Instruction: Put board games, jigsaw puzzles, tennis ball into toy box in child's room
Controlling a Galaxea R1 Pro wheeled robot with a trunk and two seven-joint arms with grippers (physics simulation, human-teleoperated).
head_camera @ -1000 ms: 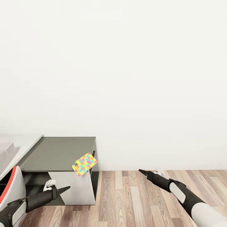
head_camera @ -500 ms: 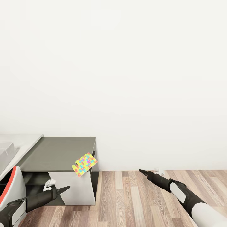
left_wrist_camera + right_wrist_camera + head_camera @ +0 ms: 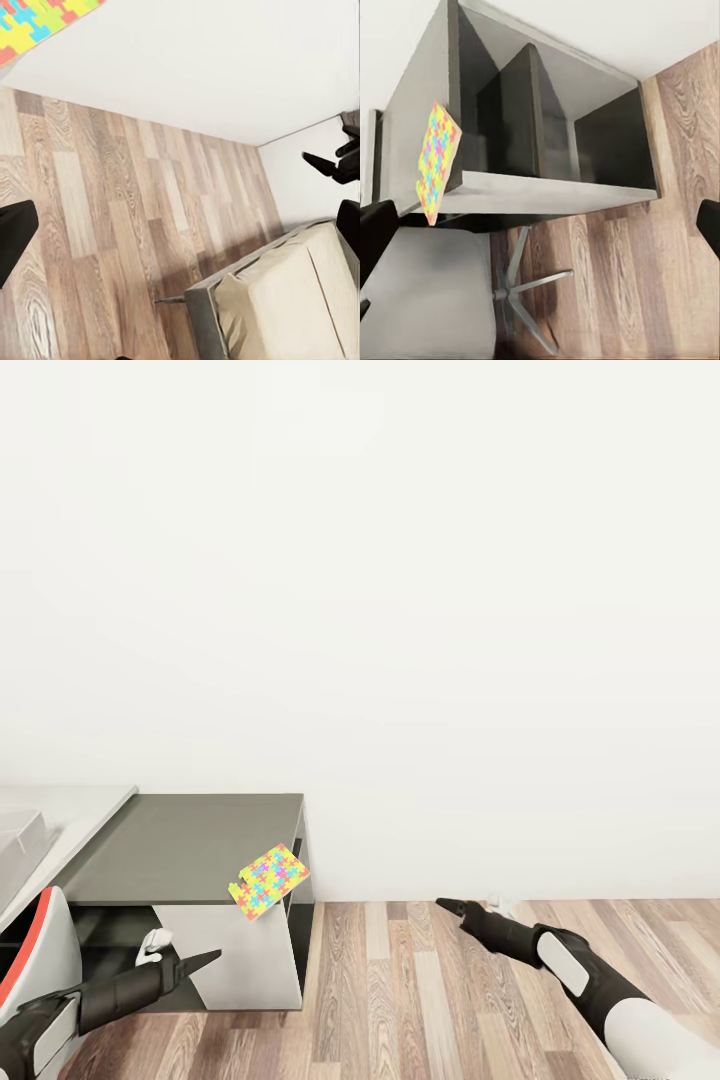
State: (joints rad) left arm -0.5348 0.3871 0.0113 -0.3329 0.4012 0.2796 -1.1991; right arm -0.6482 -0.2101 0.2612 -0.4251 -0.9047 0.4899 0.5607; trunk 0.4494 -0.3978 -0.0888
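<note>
One puzzle [image 3: 269,880] lies at the front right corner of the dark bench [image 3: 185,845], overhanging its edge; toy box [image 3: 18,838] partly seen on the pale top at far left; left end effector [image 3: 183,965] and right end effector [image 3: 470,909] hang over floor [image 3: 420,1000], both open; bed [image 3: 289,300] visible from left wrist.
</note>
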